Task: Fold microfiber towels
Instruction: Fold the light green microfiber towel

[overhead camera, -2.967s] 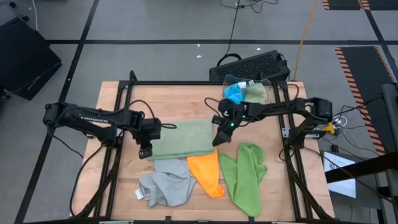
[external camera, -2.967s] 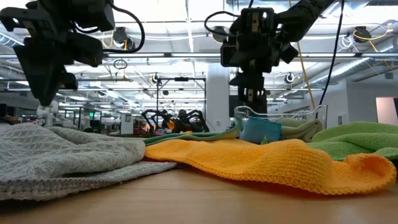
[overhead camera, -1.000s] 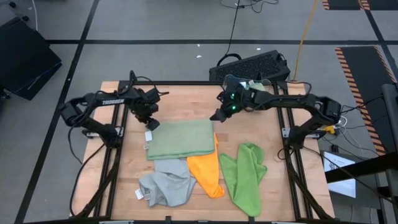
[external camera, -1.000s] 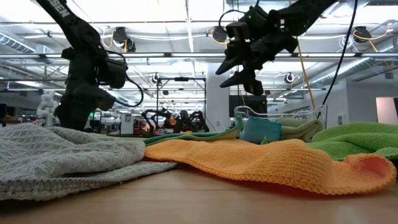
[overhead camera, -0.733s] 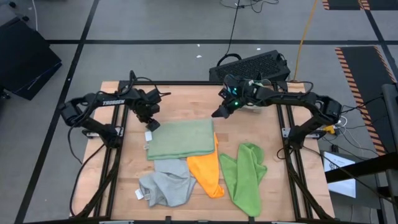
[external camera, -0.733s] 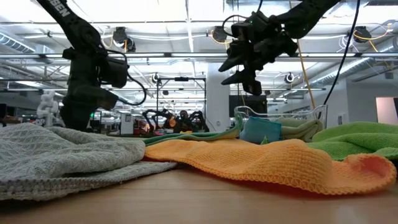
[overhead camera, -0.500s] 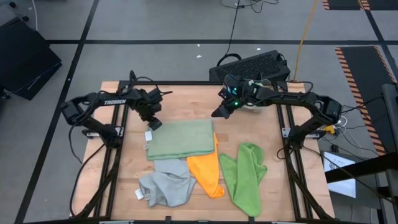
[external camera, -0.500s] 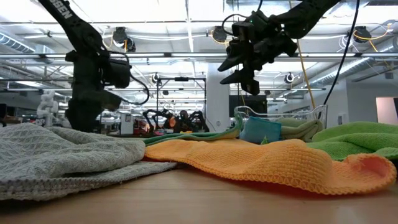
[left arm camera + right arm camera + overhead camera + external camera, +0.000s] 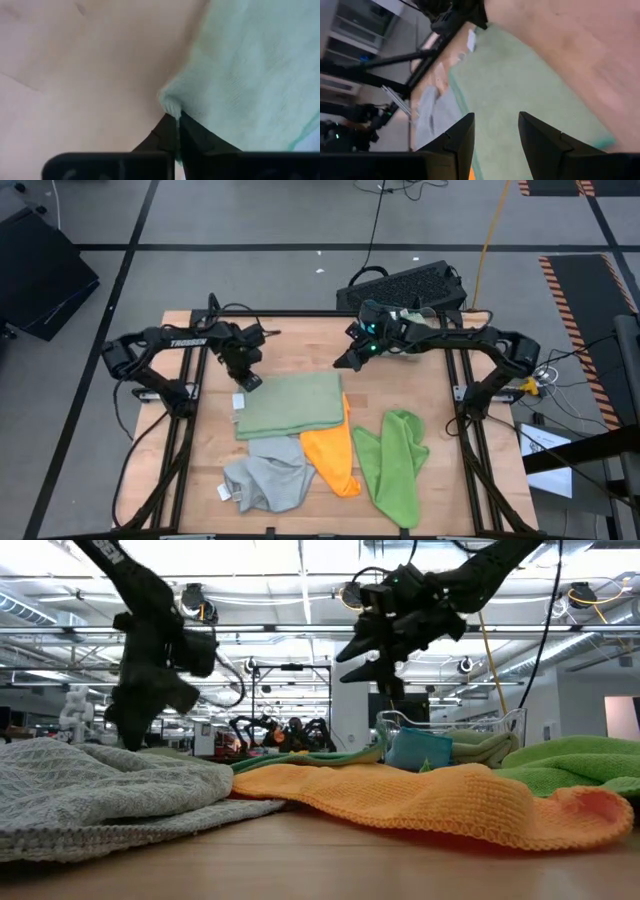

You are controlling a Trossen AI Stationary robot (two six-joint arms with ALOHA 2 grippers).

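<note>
The sage green towel (image 9: 290,402) lies folded flat on the table's middle, with a white tag (image 9: 240,400) at its left edge. My left gripper (image 9: 249,380) is shut at the towel's far-left corner, which shows in the left wrist view (image 9: 170,102). My right gripper (image 9: 343,363) hangs open and empty above the towel's far-right corner, and the towel lies below it in the right wrist view (image 9: 520,95). The grey towel (image 9: 265,480), the orange towel (image 9: 332,460) and the lime green towel (image 9: 395,465) lie crumpled along the near side. My left gripper pinches the sage towel's far-left corner (image 9: 169,104) between its two fingertips, slanting down from the far left. How many layers it has, I cannot tell. The rest of the towel lies flat on the table.
A clear bin (image 9: 402,326) at the far right holds a blue and a sage cloth. A black case (image 9: 405,283) lies beyond the far edge. Bare wood (image 9: 290,345) shows along the table's far side. In the low view the orange towel (image 9: 430,795) and the grey towel (image 9: 90,790) fill the foreground.
The sage towel has not been folded further, and the towel still lies just as deep. My right gripper has opened and let go, then drifted slightly left above the far-right corner. My left gripper has tipped a little at the far-left corner.
</note>
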